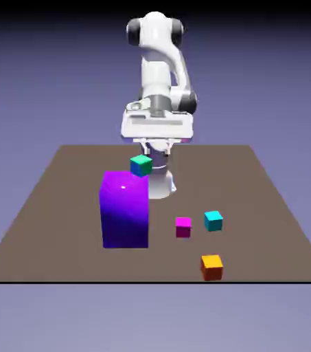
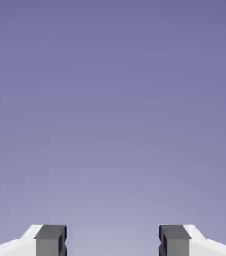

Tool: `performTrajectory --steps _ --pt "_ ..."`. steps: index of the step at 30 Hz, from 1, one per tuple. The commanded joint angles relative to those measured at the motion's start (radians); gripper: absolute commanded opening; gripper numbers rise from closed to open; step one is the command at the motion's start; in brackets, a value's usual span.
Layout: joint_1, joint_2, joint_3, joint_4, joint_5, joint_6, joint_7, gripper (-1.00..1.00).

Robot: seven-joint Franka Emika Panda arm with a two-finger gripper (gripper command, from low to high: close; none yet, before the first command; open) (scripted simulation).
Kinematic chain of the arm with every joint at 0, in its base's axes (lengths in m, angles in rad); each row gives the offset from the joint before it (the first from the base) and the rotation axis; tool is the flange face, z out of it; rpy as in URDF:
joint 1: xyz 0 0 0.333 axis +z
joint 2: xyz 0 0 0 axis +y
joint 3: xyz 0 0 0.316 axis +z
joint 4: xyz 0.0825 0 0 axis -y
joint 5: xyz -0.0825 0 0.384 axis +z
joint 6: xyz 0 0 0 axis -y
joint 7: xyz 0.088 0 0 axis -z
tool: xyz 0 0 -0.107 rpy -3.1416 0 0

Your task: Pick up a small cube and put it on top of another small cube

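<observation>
We see our gripper (image 2: 113, 242) spread wide, empty; matte cyan cube (image 1: 213, 221) sits beside magenta cube (image 1: 183, 227).

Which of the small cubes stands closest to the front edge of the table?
The orange cube. It stands nearer the front edge than the magenta cube and cyan cube.

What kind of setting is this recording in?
Most likely a rendered simulation, not a real room: a bare brown table before a plain blue-violet backdrop, a white arm, and flat-coloured blocks such as the big purple block and small cyan cube.
</observation>
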Motion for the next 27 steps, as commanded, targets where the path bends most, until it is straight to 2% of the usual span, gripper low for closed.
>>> performTrajectory --steps 1,27 --pt "0.029 0.014 -0.011 -0.003 0.017 -0.003 -0.044 0.0" --pt "0.789 0.373 -0.293 -0.07 0.464 -0.086 -1.174 0.0"
